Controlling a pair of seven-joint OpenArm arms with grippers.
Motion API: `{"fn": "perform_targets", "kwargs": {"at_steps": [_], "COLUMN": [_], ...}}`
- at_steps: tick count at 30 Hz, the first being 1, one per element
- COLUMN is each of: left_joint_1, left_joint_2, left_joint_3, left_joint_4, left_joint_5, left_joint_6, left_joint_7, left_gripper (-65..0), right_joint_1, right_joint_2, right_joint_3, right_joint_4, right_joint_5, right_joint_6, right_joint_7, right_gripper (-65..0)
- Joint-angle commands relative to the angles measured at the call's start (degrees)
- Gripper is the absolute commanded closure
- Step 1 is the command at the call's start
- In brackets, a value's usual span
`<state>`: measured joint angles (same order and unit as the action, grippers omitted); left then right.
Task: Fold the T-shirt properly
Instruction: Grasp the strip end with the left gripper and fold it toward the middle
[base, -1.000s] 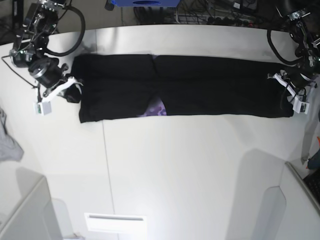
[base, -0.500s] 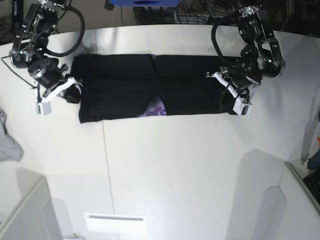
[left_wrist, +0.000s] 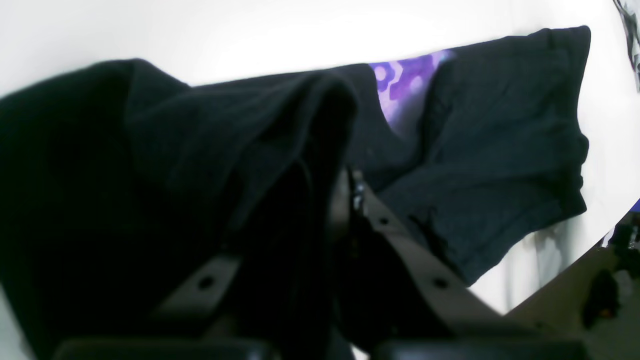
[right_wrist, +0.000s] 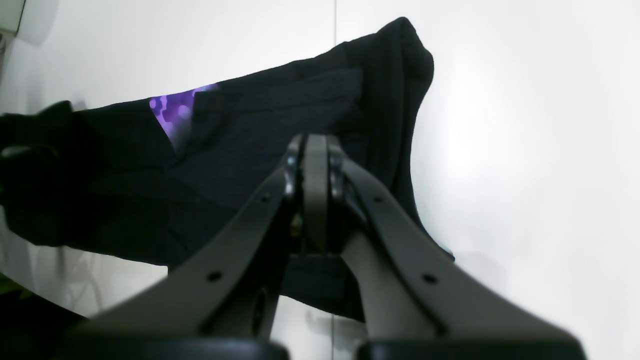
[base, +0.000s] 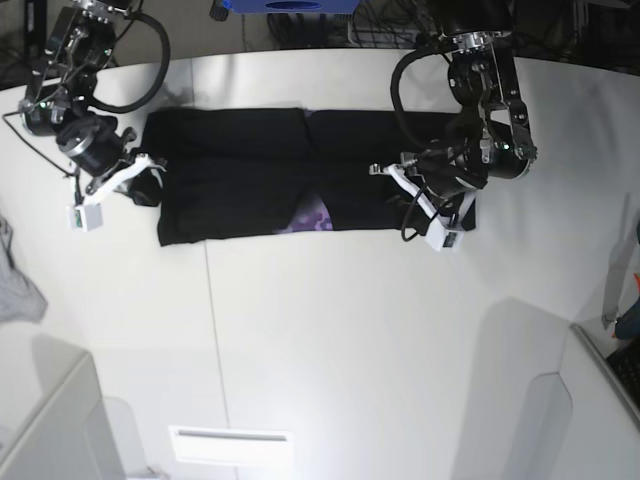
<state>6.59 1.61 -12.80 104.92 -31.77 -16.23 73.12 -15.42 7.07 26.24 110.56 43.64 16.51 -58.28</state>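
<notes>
Black T-shirt (base: 250, 175) flat in a band, purple print peeking, one end lifted over itself.

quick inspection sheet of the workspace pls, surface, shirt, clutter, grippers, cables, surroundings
surface: white table, a seam running front to back
job's things: black T-shirt lying in a long band, purple print peeking at the middle
clutter: light grey cloth at the table's edge
grippers: left gripper shut on the T-shirt's end, lifted over the band; right gripper shut at the other end
cables: black cables looping along both arms
surroundings: blue object behind the table
</notes>
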Motion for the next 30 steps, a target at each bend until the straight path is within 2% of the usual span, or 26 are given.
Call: {"fn": "perform_targets", "kwargs": {"at_steps": [1, 10, 17, 30], "left_joint_1": [-0.39, 0.14, 0.14, -0.39], "left_joint_2": [-0.07, -0.07, 0.02, 1.07], "left_joint_3": [0.09, 0.09, 4.14, 4.05], "left_joint_4": [0.17, -0.18, -0.44, -0.62], "left_joint_5": [-1.15, -1.33, -1.33, -1.24], "left_joint_6": [0.18, 0.18, 0.18, 0.18], "left_joint_7": [-0.46, -0.46, -0.38, -0.38], "left_gripper": [0.0, 0.0, 0.0, 0.0], "right_joint_1": [0.52, 0.87, 0.87, 0.78], "right_joint_2": [0.62, 0.53, 0.53, 0.62], "right_joint_3": [0.27, 0.27, 0.27, 0.35], "right_joint_4": [0.87, 0.87, 0.87, 0.87], "right_joint_5": [1.07, 1.07, 1.07, 1.07], "right_joint_6": [0.23, 0.23, 0.23, 0.23], "right_joint_7": [1.18, 1.18, 1.18, 1.18], "right_gripper": [0.0, 0.0, 0.0, 0.0]}}
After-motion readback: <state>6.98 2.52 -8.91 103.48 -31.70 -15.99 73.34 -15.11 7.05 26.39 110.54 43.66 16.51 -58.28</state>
